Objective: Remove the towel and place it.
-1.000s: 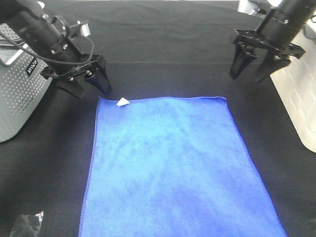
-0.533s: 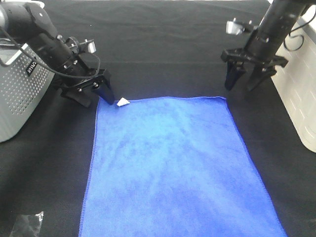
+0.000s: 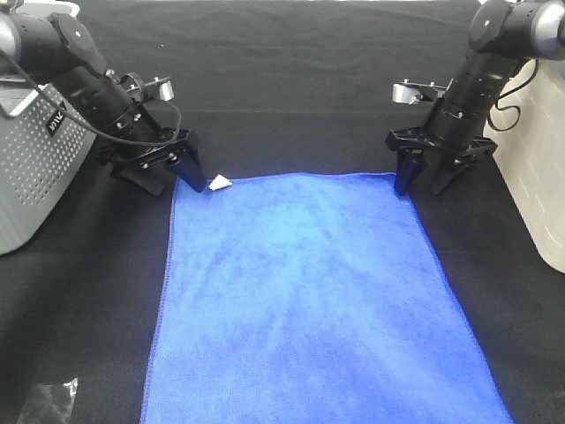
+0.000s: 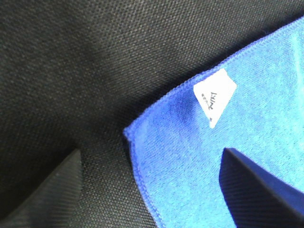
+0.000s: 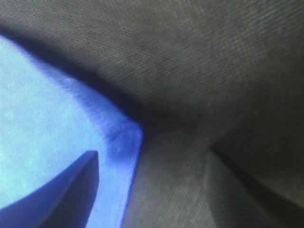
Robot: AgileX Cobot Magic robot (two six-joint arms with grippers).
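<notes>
The left pincer (image 3: 177, 184) and the right pincer (image 3: 420, 185) each stand with jaws apart and nothing held, set low over the two far corners of the towel (image 3: 309, 300), which lies flat on the black tabletop (image 3: 291, 79). Each straddles its corner with one finger over cloth and one over bare tabletop, so closing could likely catch only the thin hem or the white tag (image 3: 219, 183), or grip one corner alone and lift the cloth skewed. The towel's long axis runs from the tabletop's far edge toward its near edge, tagged corner far-left.
</notes>
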